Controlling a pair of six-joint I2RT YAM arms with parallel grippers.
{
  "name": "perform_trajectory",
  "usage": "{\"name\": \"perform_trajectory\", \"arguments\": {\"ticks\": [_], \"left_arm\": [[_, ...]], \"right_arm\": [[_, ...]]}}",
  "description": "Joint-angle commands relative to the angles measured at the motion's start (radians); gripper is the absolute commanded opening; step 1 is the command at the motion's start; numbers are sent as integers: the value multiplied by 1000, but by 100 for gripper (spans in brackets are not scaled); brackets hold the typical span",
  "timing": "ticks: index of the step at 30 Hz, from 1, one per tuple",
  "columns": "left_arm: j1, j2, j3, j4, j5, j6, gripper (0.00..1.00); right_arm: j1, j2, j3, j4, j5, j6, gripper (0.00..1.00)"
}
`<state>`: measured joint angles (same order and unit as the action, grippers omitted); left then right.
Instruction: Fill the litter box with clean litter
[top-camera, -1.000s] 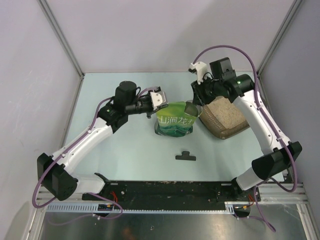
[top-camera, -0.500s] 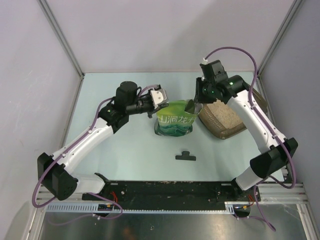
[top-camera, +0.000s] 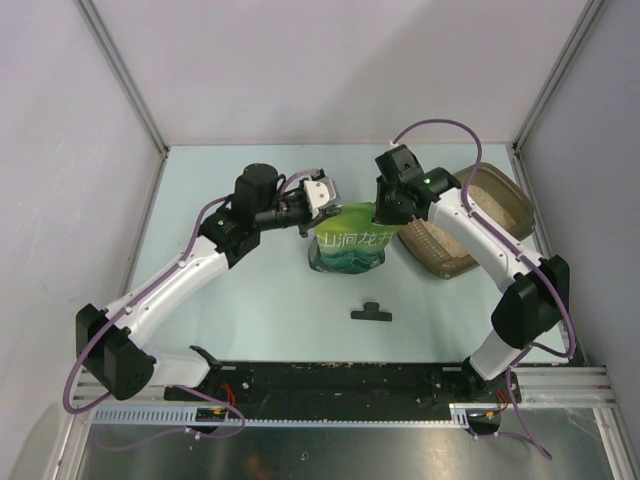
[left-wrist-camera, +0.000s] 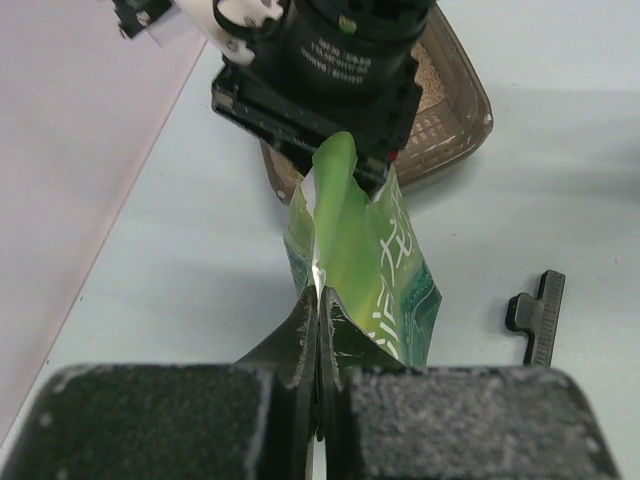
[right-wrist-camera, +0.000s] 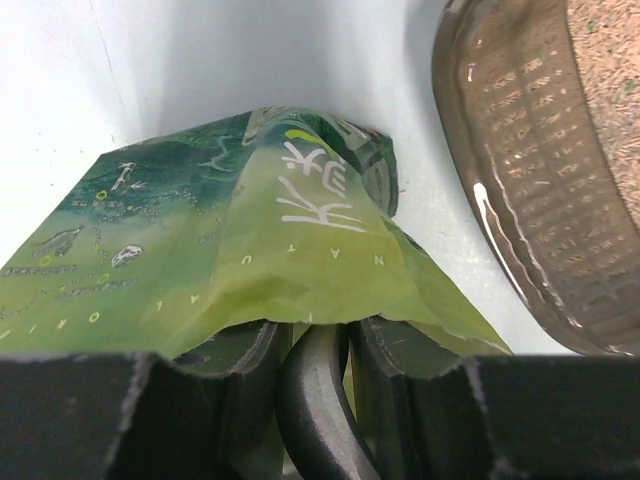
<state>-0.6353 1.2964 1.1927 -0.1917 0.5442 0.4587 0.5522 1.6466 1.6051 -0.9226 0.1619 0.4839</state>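
Note:
The green bag (top-camera: 348, 243) stands mid-table with its mouth up. My left gripper (top-camera: 322, 197) is shut on the bag's left top edge (left-wrist-camera: 335, 175), fingers (left-wrist-camera: 300, 335) pressed together on the foil. My right gripper (top-camera: 386, 214) is at the bag's right top corner, shut on a dark curved handle (right-wrist-camera: 318, 400) that runs under the bag's flap (right-wrist-camera: 300, 270); its far end is hidden. The brown litter box (top-camera: 447, 262) lies just right of the bag, with pale beige litter (top-camera: 497, 205) in it. It also shows in the wrist views: litter box (left-wrist-camera: 456, 110), litter box (right-wrist-camera: 520, 190), litter (right-wrist-camera: 610, 70).
A black clip (top-camera: 371, 312) lies on the table in front of the bag, and the left wrist view shows this clip (left-wrist-camera: 535, 315) too. Grey walls close in the back and both sides. The arm bases and a black rail run along the near edge.
My right arm has turned and come down at the bag's mouth, which uncovers more of the box. The left gripper and the bag have stayed put.

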Motion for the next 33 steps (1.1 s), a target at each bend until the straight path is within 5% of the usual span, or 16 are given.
{"name": "perform_trajectory", "arguments": {"ticks": [1, 10, 12, 25, 33], "left_arm": [[-20, -13, 90, 184, 43, -64, 0], [-18, 26, 108, 187, 48, -110, 0], [-18, 24, 107, 189, 46, -117, 0], [-18, 3, 74, 187, -29, -72, 0], [-18, -55, 33, 121, -59, -19, 0]], "right_arm": [[3, 15, -126, -9, 87, 28, 0], [-18, 32, -289, 226, -149, 93, 0], [-63, 28, -347, 298, -362, 91, 0], [-348, -8, -379, 476, -1069, 93, 0], [-481, -71, -379, 484, -1139, 113, 0]]}}
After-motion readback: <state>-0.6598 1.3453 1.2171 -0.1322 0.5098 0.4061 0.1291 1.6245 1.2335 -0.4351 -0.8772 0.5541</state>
